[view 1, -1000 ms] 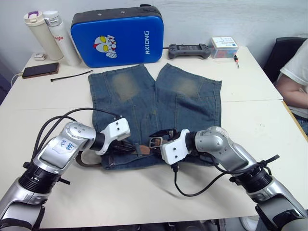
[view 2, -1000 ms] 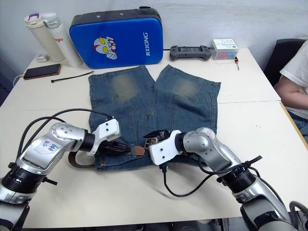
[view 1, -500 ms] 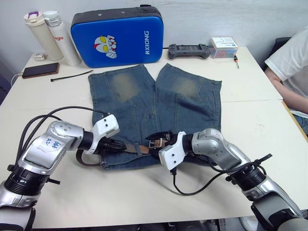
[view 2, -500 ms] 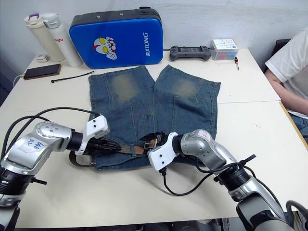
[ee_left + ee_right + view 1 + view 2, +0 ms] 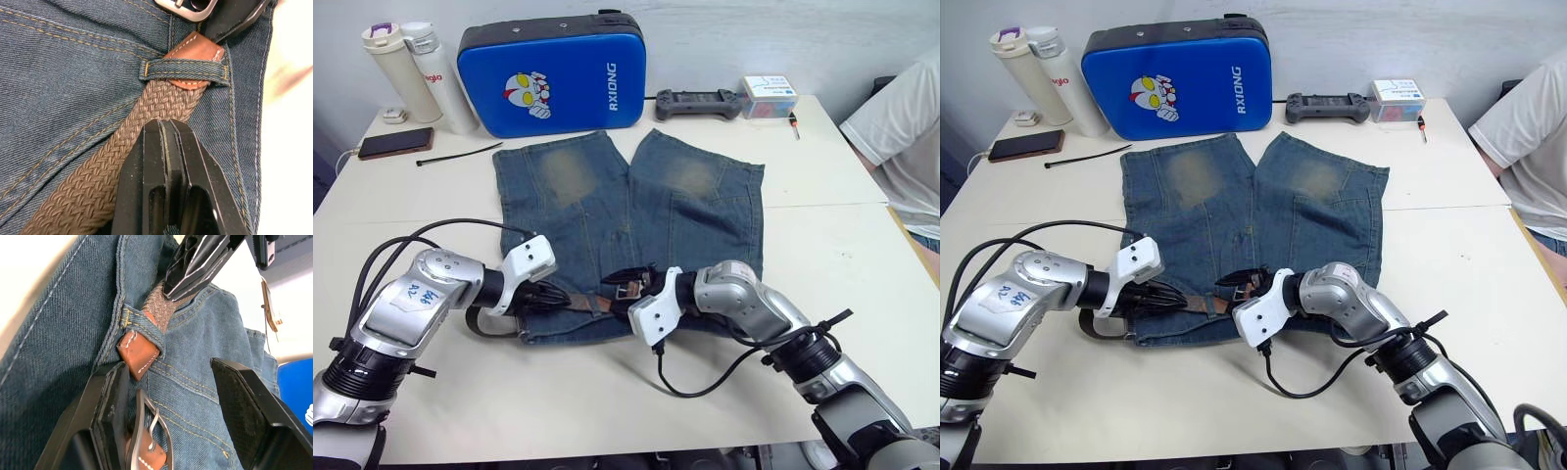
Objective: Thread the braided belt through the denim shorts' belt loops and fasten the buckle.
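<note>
Since a second ago the left gripper (image 5: pixel 551 297) has slid back toward the left end of the waistband and lies lower along it, while the right gripper (image 5: pixel 1234 287) has crept a little further left, toward the belt tip; a person's white sleeve (image 5: pixel 901 127) has also come further into the right edge. The braided belt (image 5: pixel 146 127) lies along the waistband of the denim shorts (image 5: pixel 626 215), which are spread flat on the table (image 5: pixel 607 411) with the legs pointing away. Its tan leather tip (image 5: pixel 193 51) has just poked through one belt loop (image 5: pixel 186 68), and the silver buckle (image 5: pixel 149 431) rests just beyond, near the middle of the waistband. The left gripper's fingers (image 5: pixel 164 161) are pressed together on the braid right behind that loop, not gripping it. The right gripper's fingers (image 5: pixel 110 416) stand wide apart, one beside the tip and buckle, gripping nothing. The braid looks soft and floppy, likely to bunch if pushed from far back, so it seems best held close behind each loop; the stitched leather tip appears stiffer and is probably the better place to pull from. The denim is limp and may drag along unless pinned. Behind the shorts sit a blue case (image 5: pixel 553 73), two bottles (image 5: pixel 411 73) and a phone (image 5: pixel 394 143).
</note>
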Available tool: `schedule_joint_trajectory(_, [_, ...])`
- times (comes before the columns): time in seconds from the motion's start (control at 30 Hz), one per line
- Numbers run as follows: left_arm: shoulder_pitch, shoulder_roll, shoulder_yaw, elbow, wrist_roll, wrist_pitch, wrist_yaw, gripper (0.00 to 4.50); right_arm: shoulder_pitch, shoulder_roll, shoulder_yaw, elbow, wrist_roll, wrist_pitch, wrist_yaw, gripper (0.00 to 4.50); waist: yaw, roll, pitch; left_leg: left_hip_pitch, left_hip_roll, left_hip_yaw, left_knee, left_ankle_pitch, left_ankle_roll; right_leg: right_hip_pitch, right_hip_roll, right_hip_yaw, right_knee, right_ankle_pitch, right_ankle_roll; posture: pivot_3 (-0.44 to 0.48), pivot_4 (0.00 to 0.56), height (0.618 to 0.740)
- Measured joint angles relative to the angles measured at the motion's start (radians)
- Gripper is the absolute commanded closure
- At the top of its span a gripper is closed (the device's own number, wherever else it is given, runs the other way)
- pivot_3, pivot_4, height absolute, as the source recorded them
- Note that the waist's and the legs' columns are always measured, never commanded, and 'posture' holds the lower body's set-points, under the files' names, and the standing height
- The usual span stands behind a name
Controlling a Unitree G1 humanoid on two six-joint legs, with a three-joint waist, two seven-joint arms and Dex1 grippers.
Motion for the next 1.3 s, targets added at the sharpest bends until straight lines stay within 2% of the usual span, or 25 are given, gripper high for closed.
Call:
schedule_joint_trajectory(0.27, [-0.008,0.001,-0.01,0.009,0.007,-0.015,-0.007,4.42,0.0,-0.041,-0.001,0.0,-0.011,-0.033,0.002,1.6,0.001,0.0,0.0,0.0,0.0,0.0,0.0,0.0,0.0,0.001,0.0,0.0,0.0,0.0,0.0,0.0,0.15,0.74])
schedule_joint_trajectory(0.87, [-0.021,-0.029,-0.012,0.009,0.011,-0.009,0.0,4.42,-0.061,0.011,0.04,0.068,-0.034,-0.095,-0.009,1.6,-0.001,0.0,0.0,0.001,0.0,0.0,0.0,0.0,0.0,0.0,0.0,0.0,0.0,0.0,0.0,0.0,0.15,0.74])
schedule_joint_trajectory(0.97, [-0.019,-0.029,-0.012,0.008,0.012,-0.009,0.003,4.5,-0.06,0.011,0.04,0.068,-0.032,-0.093,-0.009,2.37,0.0,0.0,0.0,0.0,0.0,0.0,0.0,0.0,0.0,0.0,0.0,0.0,0.0,0.0,0.0,0.0,0.15,0.74])
schedule_joint_trajectory(1.07, [-0.015,-0.029,-0.012,0.008,0.012,-0.009,0.008,4.5,-0.046,0.009,0.038,0.068,-0.025,-0.086,-0.008,3.64,0.0,0.0,0.0,0.0,0.0,0.0,0.0,0.0,0.0,0.001,0.0,0.0,0.0,0.0,0.0,0.0,0.15,0.74])
schedule_joint_trajectory(1.1, [-0.015,-0.029,-0.012,0.008,0.012,-0.009,0.01,4.5,-0.04,0.007,0.038,0.068,-0.021,-0.08,-0.006,4.19,0.0,0.0,0.0,0.0,0.0,0.0,0.0,0.0,0.0,0.001,0.0,0.0,0.0,0.0,0.0,0.0,0.15,0.74])
schedule_joint_trajectory(1.13, [-0.015,-0.029,-0.012,0.008,0.012,-0.009,0.011,4.5,-0.037,0.007,0.038,0.068,-0.019,-0.074,-0.005,4.47,0.0,0.0,0.0,0.0,0.0,0.0,0.0,0.0,0.0,0.001,0.0,0.0,0.0,0.0,0.0,0.0,0.15,0.74])
schedule_joint_trajectory(1.3, [-0.015,-0.032,-0.012,0.008,0.012,-0.01,0.013,4.5,-0.035,0.007,0.037,0.064,-0.008,-0.048,0.001,4.47,0.0,0.0,0.0,0.0,0.0,0.0,0.0,0.0,0.0,0.0,0.0,0.0,0.0,0.0,0.0,0.0,0.15,0.74])
